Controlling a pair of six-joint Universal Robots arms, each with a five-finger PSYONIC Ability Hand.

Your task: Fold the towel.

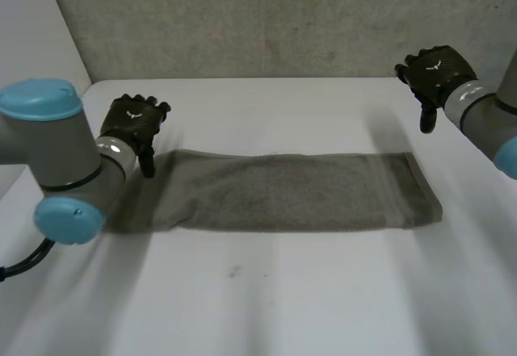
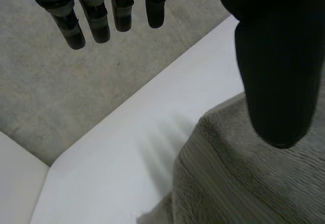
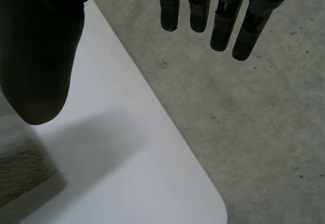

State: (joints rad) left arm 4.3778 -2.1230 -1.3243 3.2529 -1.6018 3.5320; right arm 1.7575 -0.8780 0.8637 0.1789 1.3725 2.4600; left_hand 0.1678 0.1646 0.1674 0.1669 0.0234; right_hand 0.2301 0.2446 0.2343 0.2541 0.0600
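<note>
Towel (image 1: 295,192) lies folded in a long strip on the table (image 1: 266,307).
Left hand (image 1: 133,122) hovers over its left end, right hand (image 1: 432,72) beyond its right end; both relaxed, empty.

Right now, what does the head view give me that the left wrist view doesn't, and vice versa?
Head view: the whole long towel lying flat, the right hand raised beyond its right end. Left wrist view: left hand open, fingers straight, thumb over the towel's ribbed end, holding nothing. Both: towel, left hand, white table.
</note>
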